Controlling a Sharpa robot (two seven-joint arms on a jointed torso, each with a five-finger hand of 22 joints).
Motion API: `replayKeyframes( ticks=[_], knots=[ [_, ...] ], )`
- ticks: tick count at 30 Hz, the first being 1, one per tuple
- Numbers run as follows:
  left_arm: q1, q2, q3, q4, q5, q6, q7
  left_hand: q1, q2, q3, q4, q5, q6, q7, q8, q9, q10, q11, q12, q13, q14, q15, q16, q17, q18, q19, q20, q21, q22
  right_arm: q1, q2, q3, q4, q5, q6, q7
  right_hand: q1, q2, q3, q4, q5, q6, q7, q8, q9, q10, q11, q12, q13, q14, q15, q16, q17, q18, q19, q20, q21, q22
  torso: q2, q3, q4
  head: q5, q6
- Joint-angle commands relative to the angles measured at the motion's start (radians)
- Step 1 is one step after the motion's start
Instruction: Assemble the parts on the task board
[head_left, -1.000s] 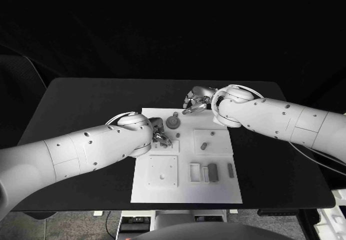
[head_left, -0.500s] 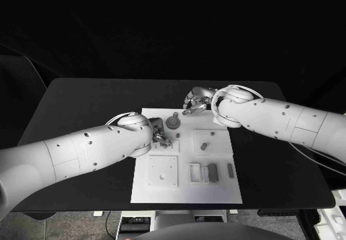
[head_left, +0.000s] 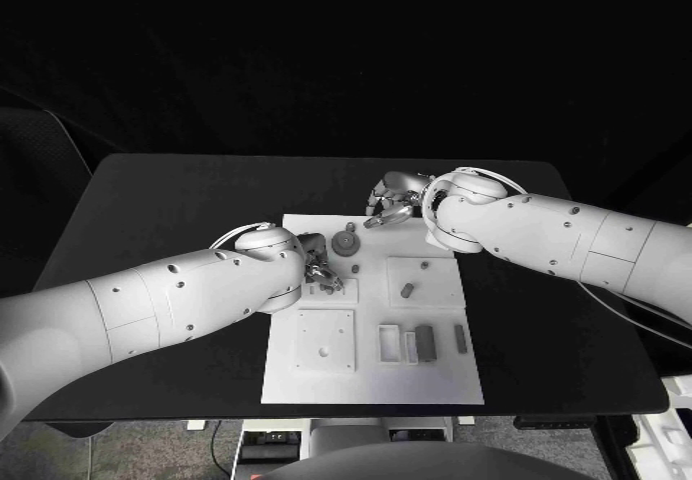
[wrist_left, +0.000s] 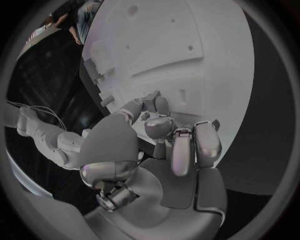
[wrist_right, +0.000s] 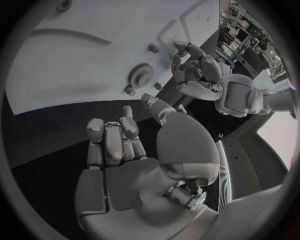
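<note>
Gear part (head_left: 345, 242) between both hands' fingers (head_left: 320, 262), untouched.

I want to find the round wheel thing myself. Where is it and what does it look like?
Look at the white task board in the middle of the black table. Near its far edge, between the two robot hands, lies the gear. It is the only round, disc-shaped part; the others are small pegs and straight blocks.

Black worktop (head_left: 173, 200) carries one white task board (head_left: 372, 385), lying flat at its centre, near the front edge.
</note>
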Motion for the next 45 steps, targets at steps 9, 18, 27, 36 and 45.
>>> replayKeyframes(
  ticks=[9,18,27,36,45],
  knots=[
    [-0.016,-0.007,-0.004,0.015,-0.038,-0.035,0.017,0.087,0.077,0.052,-0.048,0.003,0.111,-0.019,0.003,-0.001,0.057,-0.032,0.003,-0.001,0.115,-0.007,0.005,0.0,0.085,0.006,0.002,0.134,0.002,0.0,-0.002,0.0,0.009,-0.008,0.011,0.001,-0.011,0.002,0.006,0.001,0.004,0.005,0.014,0.0,-0.001,0.004,-0.001,0.003,-0.002,0.001,-0.005,0.005,0.002,0.016,-0.003,-0.001,0.006,-0.001,0.0,0.0004,0.0004,-0.004,-0.008],
    [-0.018,-0.014,-0.004,0.029,-0.06,-0.041,0.035,0.087,0.069,0.051,-0.05,0.009,0.116,-0.021,0.006,0.0,0.062,-0.034,0.004,-0.001,0.118,-0.007,0.006,-0.001,0.085,0.009,0.002,0.135,0.002,-0.001,-0.004,0.0,0.01,-0.008,0.011,0.001,-0.012,0.002,0.006,0.001,0.004,0.005,0.014,0.0,-0.001,0.004,-0.001,0.003,-0.002,0.0,-0.005,0.004,0.001,0.016,-0.003,-0.001,0.007,-0.001,0.0,0.0009,0.0001,-0.004,-0.013],
    [-0.021,-0.018,-0.004,0.027,-0.011,-0.021,0.031,0.053,0.039,0.022,-0.038,-0.014,0.113,-0.019,0.008,-0.003,0.064,-0.032,0.003,-0.005,0.121,-0.007,0.003,-0.004,0.085,0.017,0.003,0.133,0.001,-0.001,-0.006,0.0,0.01,-0.008,0.011,0.001,-0.012,0.002,0.006,0.001,0.004,0.005,0.014,0.0,-0.001,0.004,-0.001,0.003,-0.002,-0.002,-0.005,0.004,-0.001,0.016,-0.003,-0.001,0.007,-0.001,0.0,0.0009,0.0001,-0.005,-0.017],
    [-0.022,-0.021,-0.004,0.026,0.004,-0.006,0.027,0.008,0.027,-0.012,-0.025,-0.033,0.11,-0.017,0.009,-0.005,0.064,-0.031,0.001,-0.009,0.122,-0.007,-0.001,-0.007,0.085,0.021,0.004,0.129,0.0,-0.001,-0.006,0.0,0.01,-0.008,0.011,0.001,-0.012,0.002,0.006,0.001,0.004,0.004,0.014,-0.001,-0.001,0.004,-0.001,0.003,-0.002,-0.001,-0.005,0.004,0.0,0.016,-0.003,-0.001,0.007,-0.001,0.0,0.0007,-0.0002,-0.005,-0.018],
    [-0.023,-0.023,-0.004,0.027,0.014,-0.01,0.025,-0.036,0.021,-0.05,-0.018,-0.05,0.111,-0.018,0.011,-0.008,0.065,-0.031,0.0,-0.013,0.123,-0.007,-0.003,-0.009,0.085,0.022,0.004,0.126,-0.002,-0.001,-0.007,0.0,0.009,-0.008,0.01,0.001,-0.013,0.002,0.006,0.001,0.004,0.004,0.014,-0.001,-0.001,0.004,-0.001,0.004,-0.002,0.0,-0.005,0.004,0.001,0.016,-0.004,-0.001,0.007,-0.001,0.0,0.0006,0.0,-0.005,-0.018]
  ],
)
